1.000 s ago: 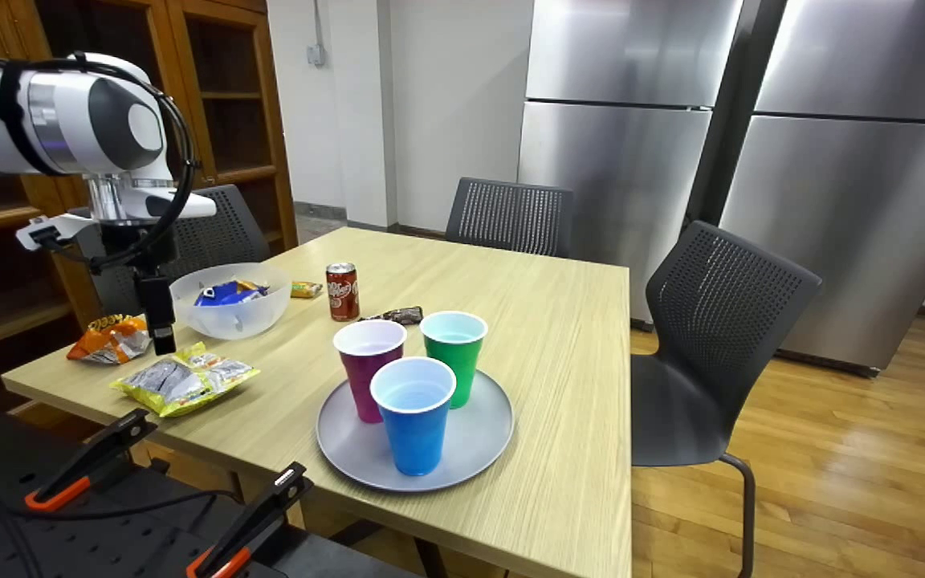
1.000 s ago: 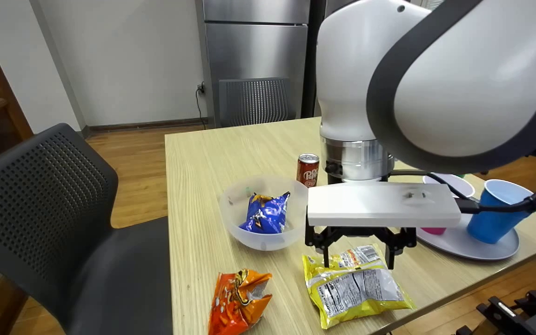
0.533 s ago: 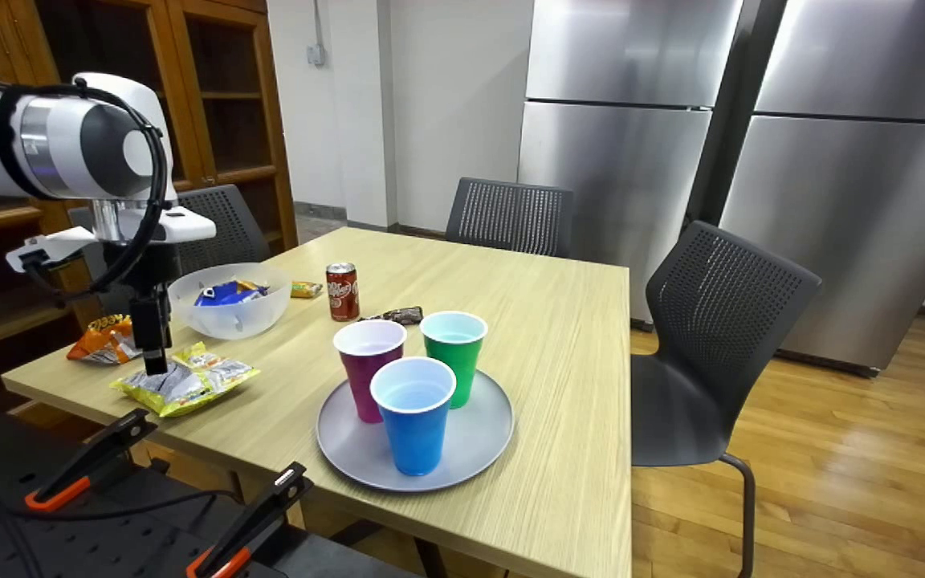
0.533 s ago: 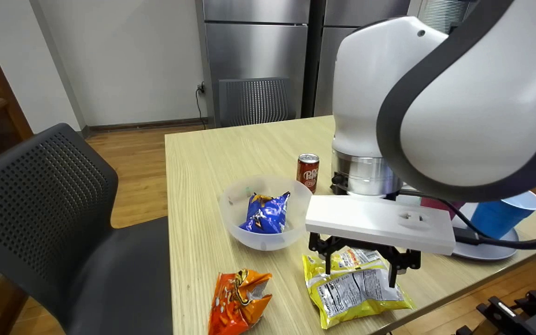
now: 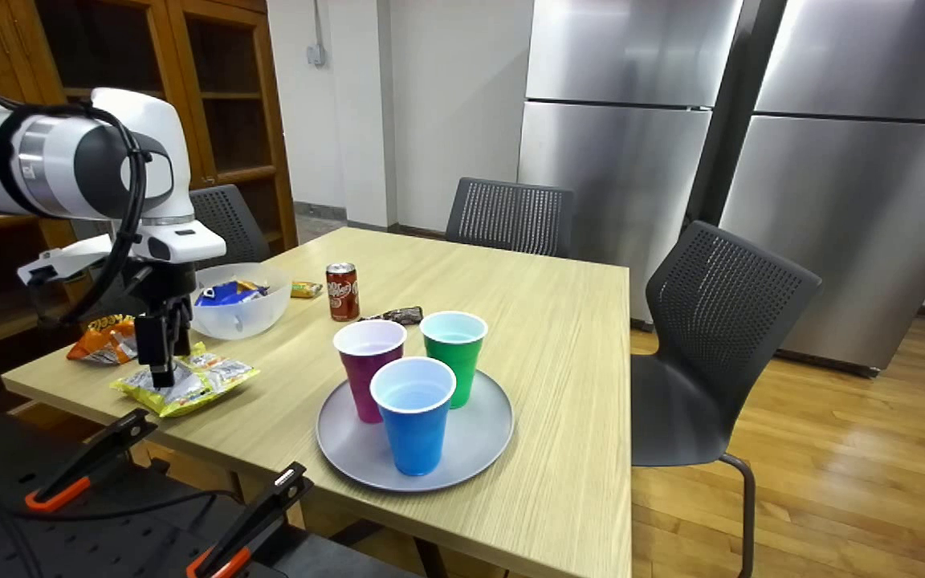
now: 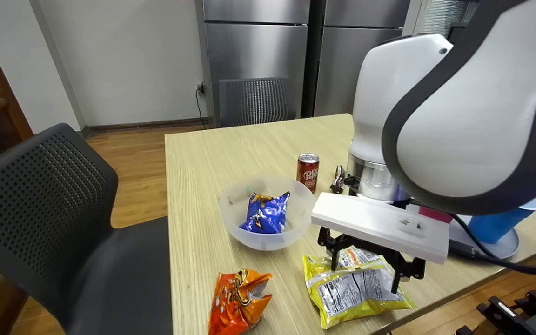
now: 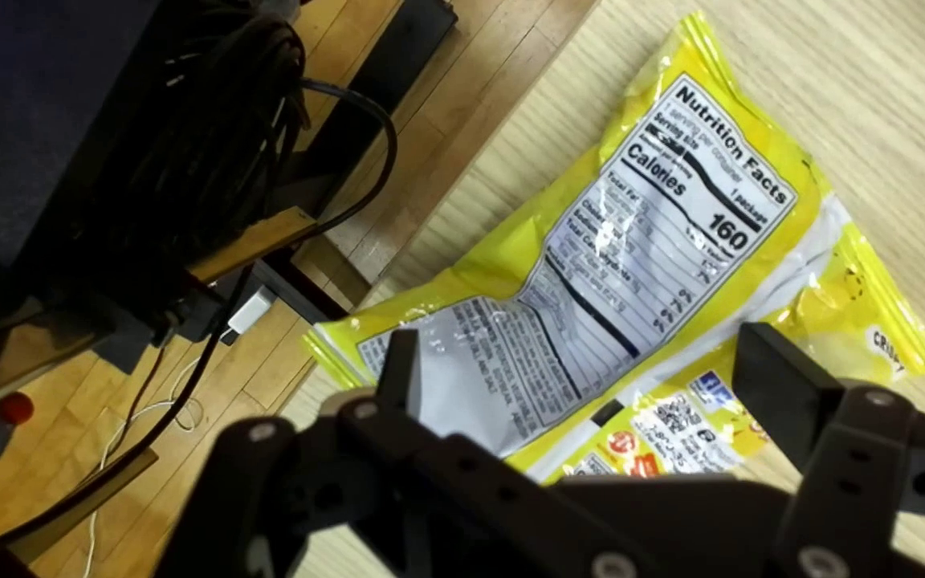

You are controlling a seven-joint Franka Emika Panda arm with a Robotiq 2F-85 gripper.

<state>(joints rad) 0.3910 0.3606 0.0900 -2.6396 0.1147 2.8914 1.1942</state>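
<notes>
Hanging over the yellow bag (image 7: pixel 615 297), the fingers (image 7: pixel 784 393) point down, spread wide with nothing gripped; the wrist view shows part of the bag between them, but whether they touch it cannot be told. The bag lies flat on the counter (image 6: pixel 217 158), near its edge, printed back upward. In an exterior view the arm (image 5: pixel 81 160) runs almost level, higher than the bag, then bends sharply at the wrist (image 5: pixel 189 241), which stands nearly upright above it. A black cable (image 5: pixel 138 172) bows out along the wrist, above the bag. In an exterior view a white plate (image 6: pixel 379 223) across the wrist sits askew over the bag. Just beside the bag stands the clear bowl (image 6: pixel 268 242) with a blue packet (image 6: pixel 268 216) inside; near the bag, but apart, lies the orange bag (image 6: pixel 237 302).
</notes>
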